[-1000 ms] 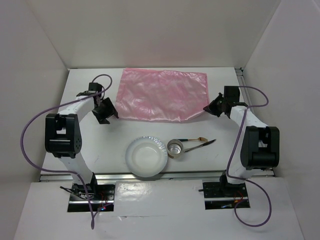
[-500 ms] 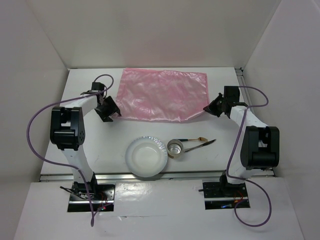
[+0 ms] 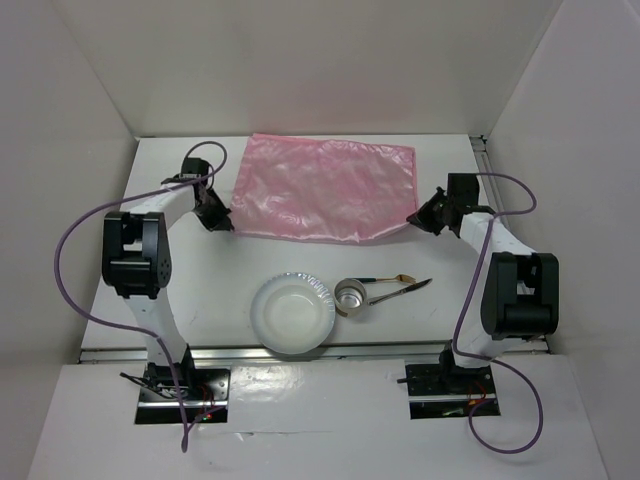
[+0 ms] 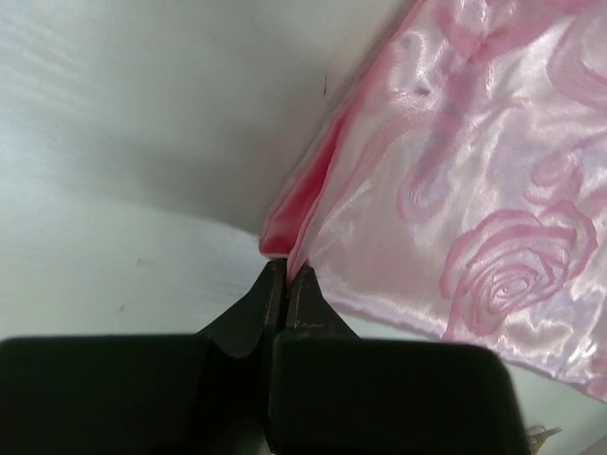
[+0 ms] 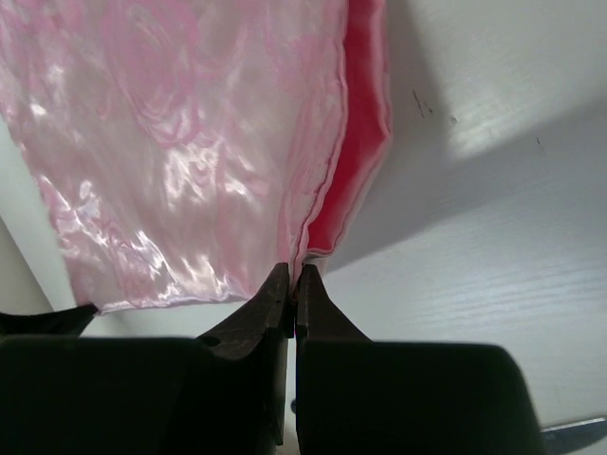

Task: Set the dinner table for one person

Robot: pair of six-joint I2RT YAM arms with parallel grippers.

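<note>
White plate (image 3: 291, 313), cup (image 3: 350, 296) near pink mat (image 3: 320, 185)

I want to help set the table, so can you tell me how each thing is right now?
pink mat, spread on the dinner table, both near corners pinched.
left gripper, shut on the mat's near left corner.
right gripper, shut on the mat's near right corner.
plate, right way up, empty.
metal cup, upright, looks empty.
fork, lying flat beside the cup.
dark utensil, lying flat beside the fork.
</note>
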